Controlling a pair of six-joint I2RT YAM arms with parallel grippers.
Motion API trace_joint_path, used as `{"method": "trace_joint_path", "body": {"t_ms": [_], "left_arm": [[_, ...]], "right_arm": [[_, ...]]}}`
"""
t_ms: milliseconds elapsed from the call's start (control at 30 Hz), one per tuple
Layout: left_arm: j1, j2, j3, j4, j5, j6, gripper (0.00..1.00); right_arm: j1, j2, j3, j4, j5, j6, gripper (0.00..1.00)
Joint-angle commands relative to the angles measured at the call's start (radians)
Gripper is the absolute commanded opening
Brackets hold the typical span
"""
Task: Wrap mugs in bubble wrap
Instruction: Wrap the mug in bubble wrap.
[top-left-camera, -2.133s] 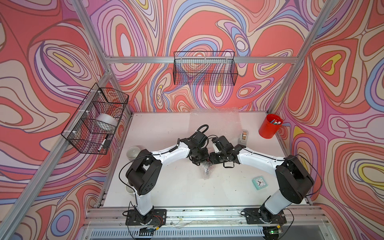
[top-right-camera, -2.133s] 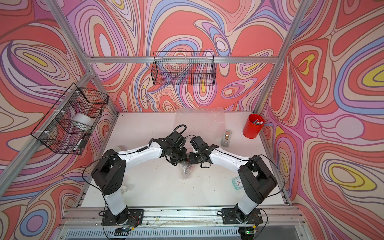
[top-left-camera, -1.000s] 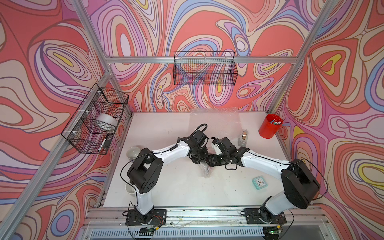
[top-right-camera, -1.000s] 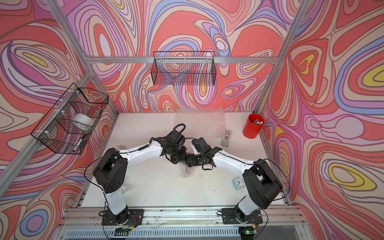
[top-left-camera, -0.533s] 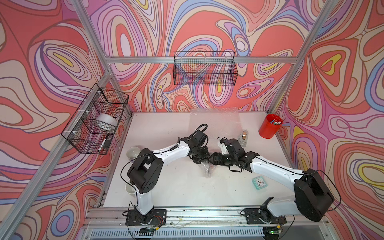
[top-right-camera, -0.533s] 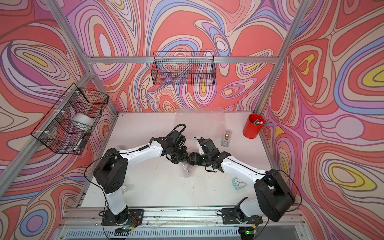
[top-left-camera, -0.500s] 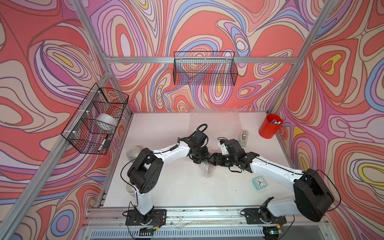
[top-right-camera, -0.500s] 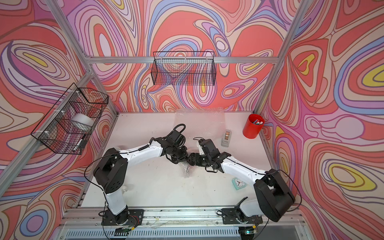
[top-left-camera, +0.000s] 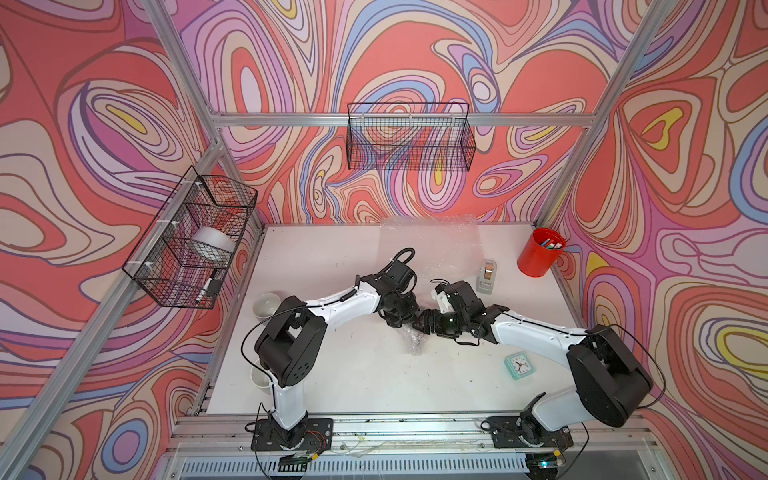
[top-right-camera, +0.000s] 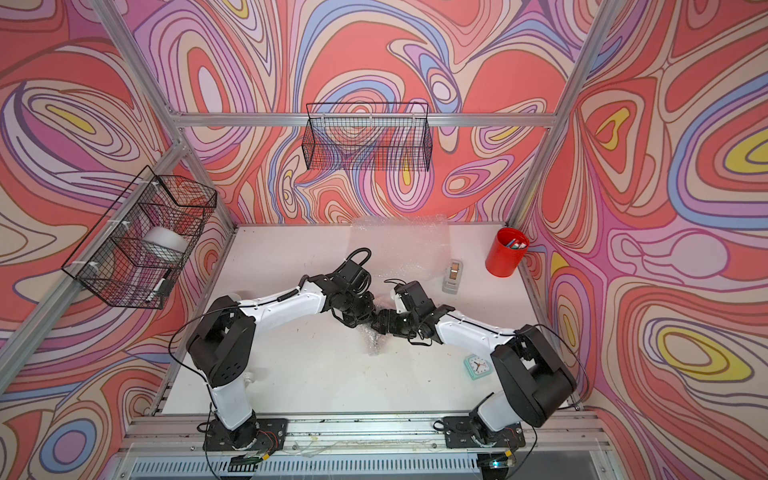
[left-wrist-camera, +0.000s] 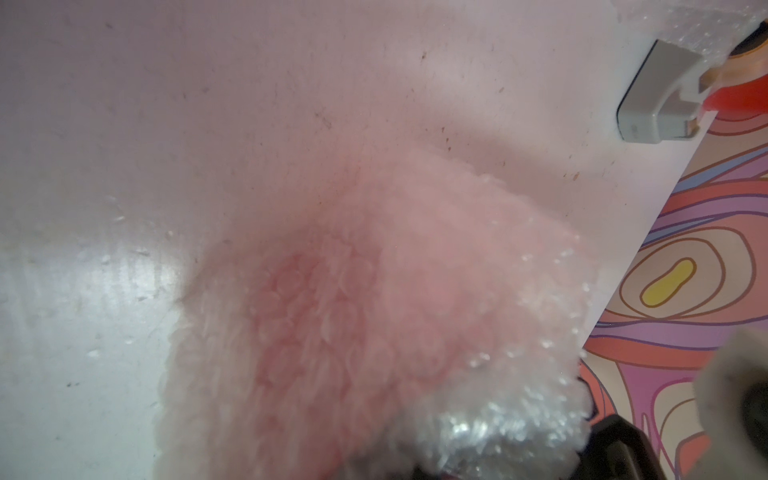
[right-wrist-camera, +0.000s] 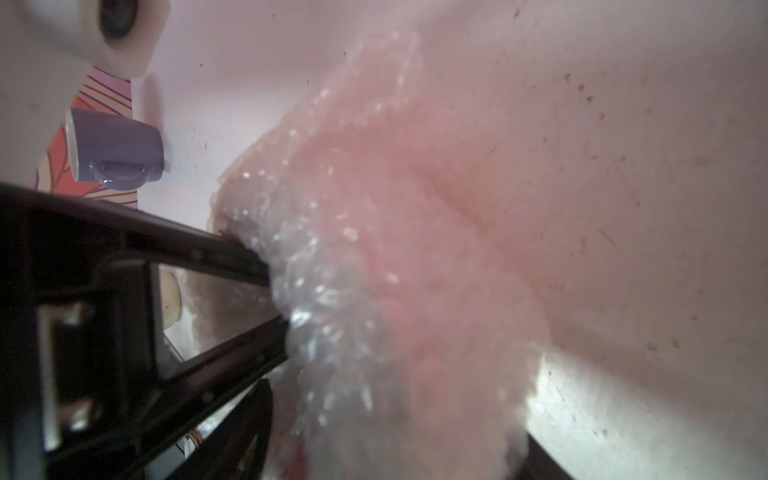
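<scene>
Both arms meet over the middle of the counter (top-left-camera: 332, 374). Between them hangs a crumpled bundle of bubble wrap (top-left-camera: 415, 343). Whether its lower end touches the surface, I cannot tell. In the left wrist view a red glow shows through the plastic, and I judge this to be the red mug (left-wrist-camera: 291, 299), already inside the wrap.

The left gripper (top-left-camera: 400, 319) is pressed together. It seems to pinch the gathered top of the wrap, probably so that the sheet cannot fall open.

The right gripper (right-wrist-camera: 276, 301) has its jaws apart, with the bundle at their tips. I cannot tell if they squeeze it or only touch it. It is likely placed there to steady the bundle from the side, or to fold one more flap over it.

A flat spare sheet (top-left-camera: 432, 241) lies at the far edge, apparently for the next mug. The white mug (top-left-camera: 267, 304) stands unwrapped at the left edge. A tape dispenser (top-left-camera: 487, 276) stands toward the far right corner, perhaps for sealing. One risk is that the thin plastic slips out of such a narrow pinch.
</scene>
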Motion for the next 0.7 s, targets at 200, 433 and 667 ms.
{"method": "trace_joint_path", "body": {"t_ms": [200,433,667], "left_arm": [[0.017,-0.012,0.007,-0.003,-0.039,0.021,0.19],[0.059,-0.092,0.031,-0.05,-0.062,0.143,0.42],[0.096,-0.183,0.029,-0.12,-0.084,0.34,0.53]], "right_arm": [[0.005,0.087,0.01,-0.047,0.036,-0.01,0.67],[-0.007,0.09,0.049,-0.08,0.044,-0.036,0.67],[-0.008,0.101,0.083,-0.11,0.053,-0.055,0.67]]}}
